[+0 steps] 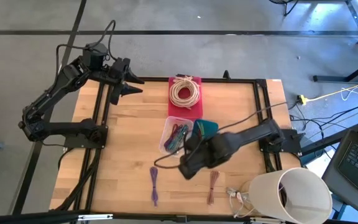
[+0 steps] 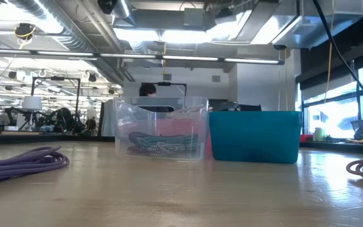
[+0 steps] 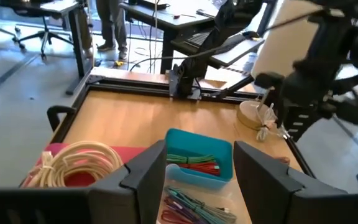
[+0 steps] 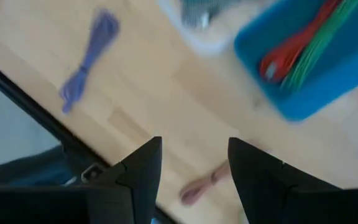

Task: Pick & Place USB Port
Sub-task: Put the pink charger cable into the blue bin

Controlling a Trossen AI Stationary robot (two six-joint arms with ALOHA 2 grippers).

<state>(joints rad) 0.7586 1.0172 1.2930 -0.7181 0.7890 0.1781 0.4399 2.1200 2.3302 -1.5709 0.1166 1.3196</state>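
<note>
My right gripper (image 1: 188, 168), fingers apart and empty, hangs above the table (image 1: 129, 149) between the purple cable (image 1: 154, 185) and pink cable (image 1: 212, 185), near the blue bin (image 1: 207, 127).

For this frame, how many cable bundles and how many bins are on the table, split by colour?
Purple loose cable bundle: 1
Pinkish-brown loose cable bundle: 1
White cable coil on the red bin: 1
White cable by the paper roll: 1
Red bin: 1
Blue bin: 1
Clear bin: 1
Total: 4 cable bundles outside the blue and clear bins, 3 bins
</note>
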